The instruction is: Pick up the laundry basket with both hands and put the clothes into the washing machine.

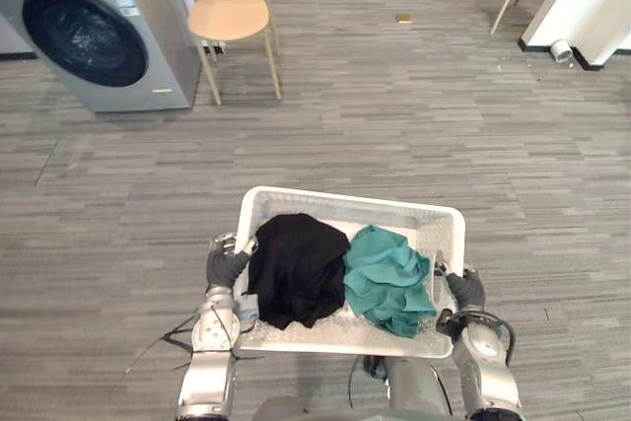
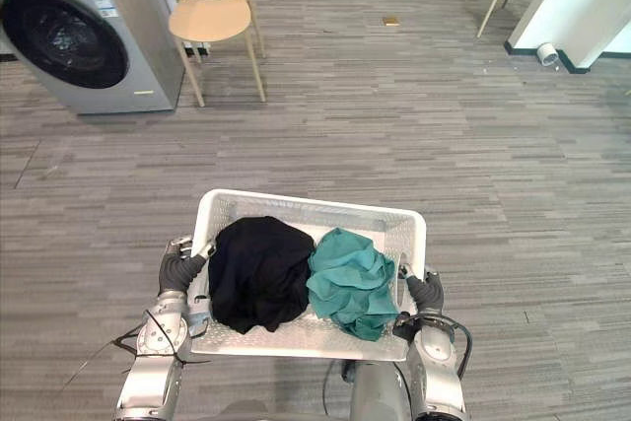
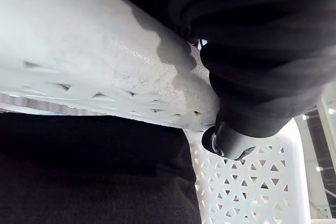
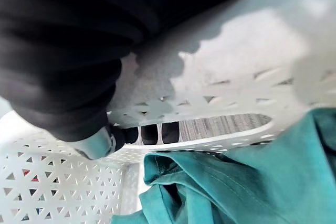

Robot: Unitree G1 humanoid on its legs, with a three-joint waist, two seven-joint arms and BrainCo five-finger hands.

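Closest to the head camera, the white laundry basket [image 1: 350, 198] is held before the robot between the left hand [image 1: 227, 265] and the right hand [image 1: 463, 289], each clenched on the rim of a short side; inside lie a black garment [image 1: 296, 268] and a teal garment [image 1: 389, 281], touching. The step in hand looks like the carry to the washing machine [image 1: 89, 32], well apart at far left, a chair [image 1: 229, 17] just beside it; level wrists and an even grip should stop the load sliding. Where the eye views give the hands' dark backs, the right wrist view reveals dark fingertips [image 4: 149, 134] hooked through the handle slot; the left wrist view adds one tip [image 3: 228, 142] curled over the rim against the lattice wall.
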